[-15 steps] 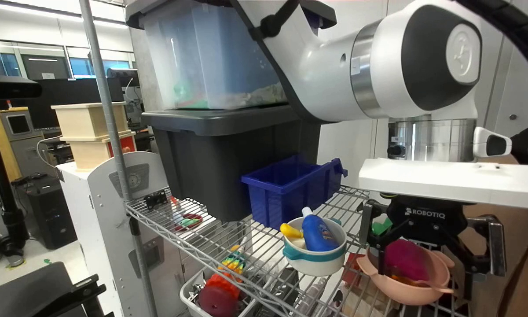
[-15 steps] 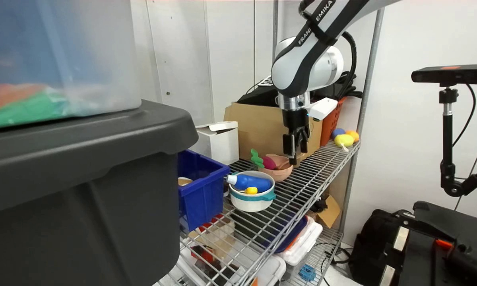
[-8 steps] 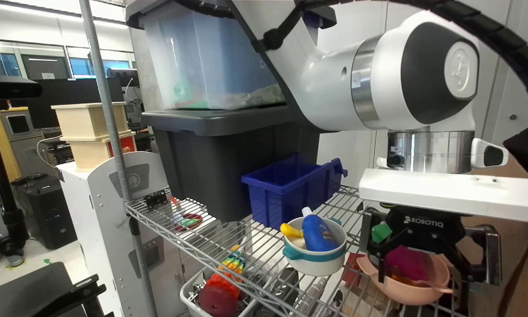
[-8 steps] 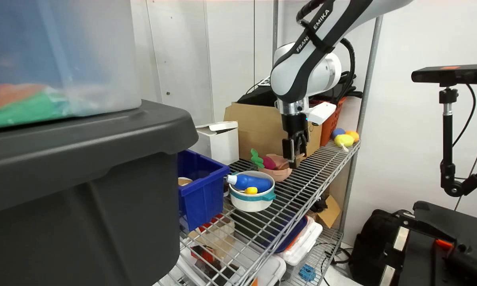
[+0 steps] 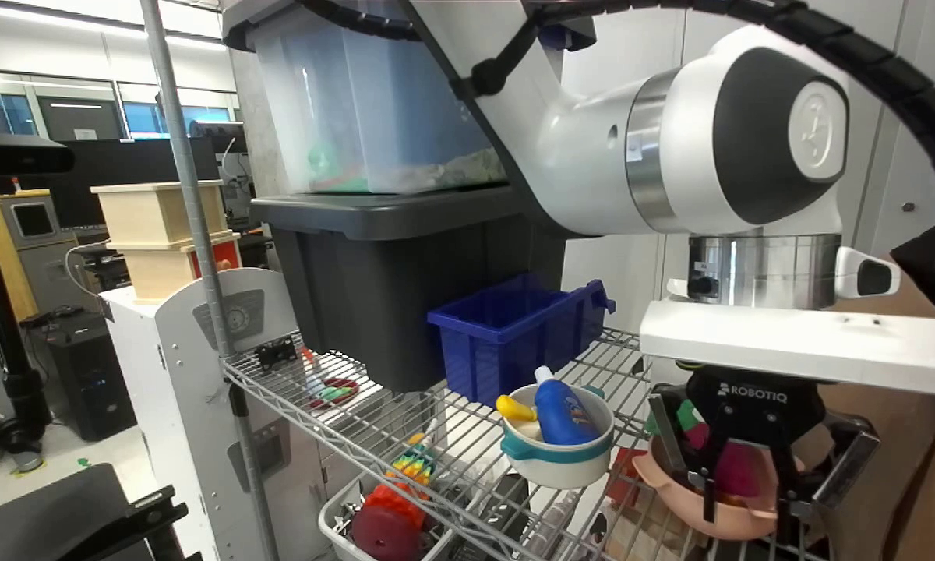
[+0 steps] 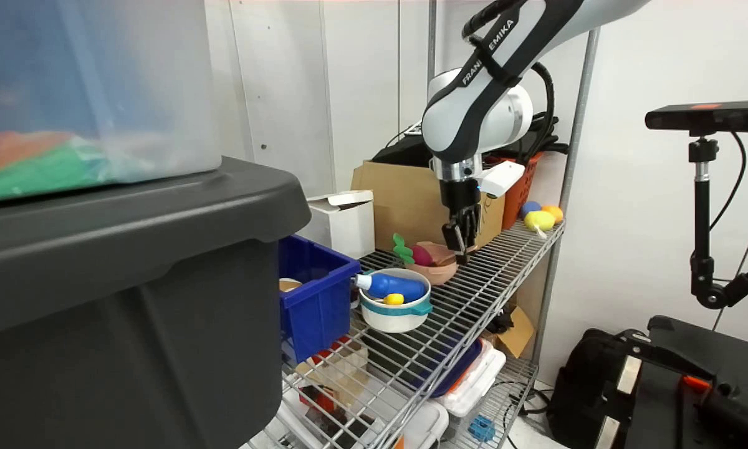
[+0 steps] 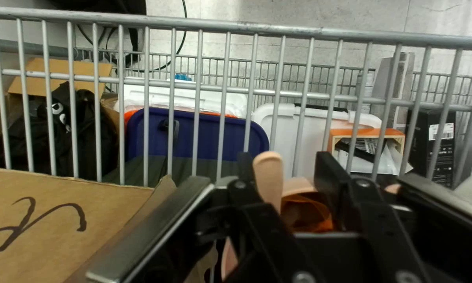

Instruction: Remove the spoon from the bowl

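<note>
Peach bowl on wire shelf, spoon in it, handle out over rim, magenta toy and orange piece in there too, gripper jaws partly spread, handle between, gap on one side, no hold, white-teal pot just beside, blue bottle, yellow item inside.

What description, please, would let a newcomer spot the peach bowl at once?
On the wire shelf, find the big cardboard box. The peach bowl sits between it and a white bowl. Unlike that teal-banded neighbour with its blue bottle, it is plain peach and holds a magenta toy.
</note>
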`<state>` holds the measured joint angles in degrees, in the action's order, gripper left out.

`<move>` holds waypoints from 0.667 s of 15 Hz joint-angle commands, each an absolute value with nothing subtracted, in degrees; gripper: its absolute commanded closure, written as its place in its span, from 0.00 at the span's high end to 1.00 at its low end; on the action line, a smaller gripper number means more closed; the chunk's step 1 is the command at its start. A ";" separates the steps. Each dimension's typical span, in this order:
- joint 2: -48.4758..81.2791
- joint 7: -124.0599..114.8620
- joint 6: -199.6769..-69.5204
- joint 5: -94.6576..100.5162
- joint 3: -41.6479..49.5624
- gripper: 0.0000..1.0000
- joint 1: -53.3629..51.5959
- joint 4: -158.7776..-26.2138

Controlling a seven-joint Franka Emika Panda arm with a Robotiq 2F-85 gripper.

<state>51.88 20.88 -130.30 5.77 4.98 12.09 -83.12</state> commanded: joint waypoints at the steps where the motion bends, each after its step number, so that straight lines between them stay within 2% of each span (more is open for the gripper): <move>1: 52.96 22.37 -128.75 6.29 3.85 0.15 13.18 -80.40; 3: 52.87 22.37 -128.84 6.28 3.84 0.02 13.19 -80.36; 4: 52.86 22.37 -128.87 6.27 3.83 0.00 13.19 -80.33; 5: 52.84 22.36 -128.90 6.25 3.82 0.05 13.19 -80.34; 10: 51.99 22.48 -129.35 6.11 3.70 0.05 13.30 -80.96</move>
